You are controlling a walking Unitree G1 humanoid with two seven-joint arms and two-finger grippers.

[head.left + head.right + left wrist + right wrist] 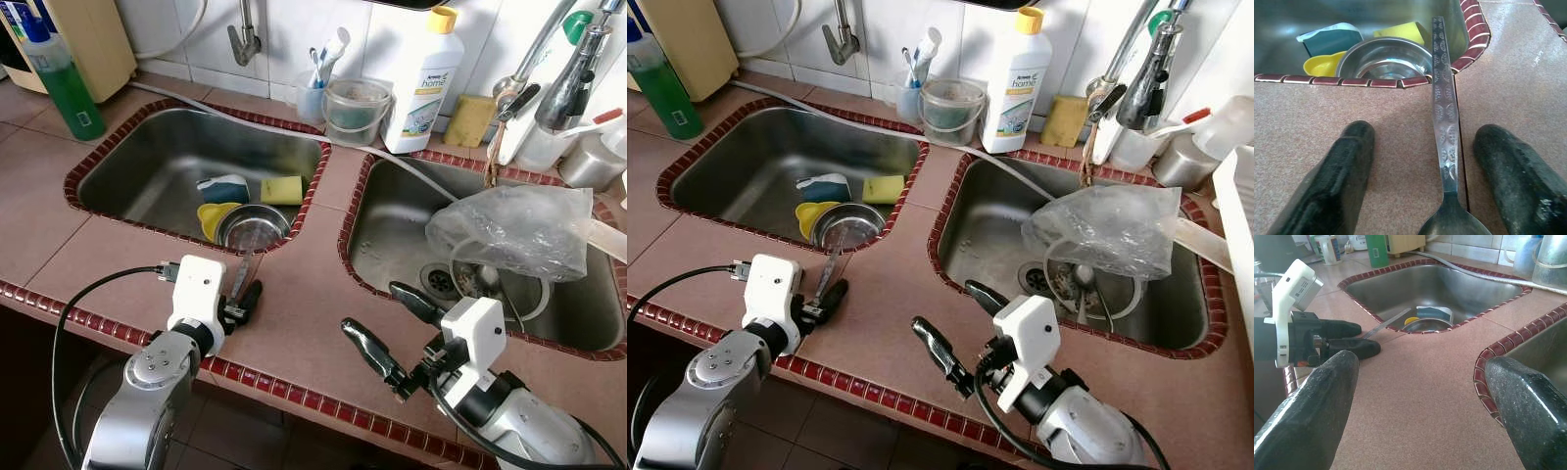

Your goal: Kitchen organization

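A patterned steel spoon (1442,112) lies on the pink counter by the left sink (127,166), its handle reaching out over the red tile rim. My left gripper (242,304) is low on the counter and open, one finger on each side of the spoon, its pads apart from the metal. In that sink sit a steel bowl (253,225), a yellow cup (214,215), a yellow sponge (282,189) and a blue-green sponge (223,186). My right gripper (372,308) stands open and empty over the counter in front of the right sink.
A crumpled clear plastic bag (509,230) lies over the right sink (387,225). Behind the sinks stand a white detergent bottle (421,83), a clear tub (355,108), a cup of brushes (315,93) and a green bottle (64,78). The counter's front edge is close.
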